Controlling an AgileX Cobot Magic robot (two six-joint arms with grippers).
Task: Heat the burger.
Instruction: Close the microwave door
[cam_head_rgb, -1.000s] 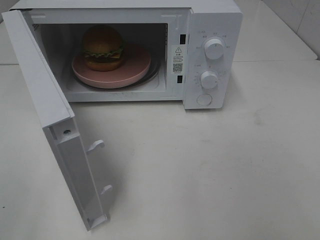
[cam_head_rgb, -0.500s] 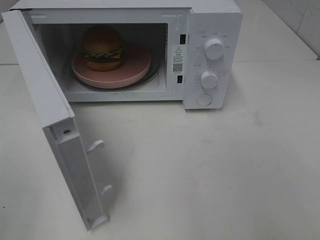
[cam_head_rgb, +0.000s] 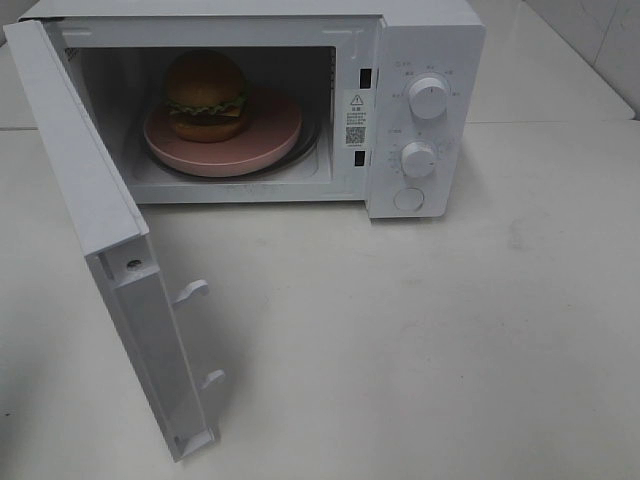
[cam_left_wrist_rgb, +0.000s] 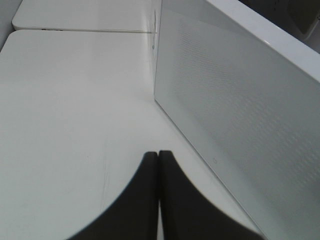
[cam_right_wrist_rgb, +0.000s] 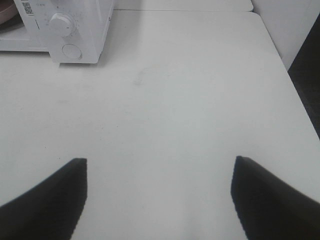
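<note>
The burger (cam_head_rgb: 206, 95) sits on a pink plate (cam_head_rgb: 270, 135) inside the white microwave (cam_head_rgb: 430, 40), whose door (cam_head_rgb: 90, 210) hangs wide open toward the front left. Neither arm shows in the exterior view. In the left wrist view my left gripper (cam_left_wrist_rgb: 158, 155) is shut with nothing in it, its two fingers pressed together just outside the door's outer face (cam_left_wrist_rgb: 240, 115). The right wrist view shows my right gripper (cam_right_wrist_rgb: 159, 167) open and empty over bare table, some way in front of the microwave's control panel (cam_right_wrist_rgb: 65, 25).
Two knobs (cam_head_rgb: 428, 97) (cam_head_rgb: 418, 159) and a round button (cam_head_rgb: 408, 199) are on the microwave's right panel. The door's latch hooks (cam_head_rgb: 190, 290) stick out from its inner face. The white table (cam_head_rgb: 450, 340) has a seam behind the microwave.
Nothing has moved in the exterior view; burger, plate and door stay as they were.
</note>
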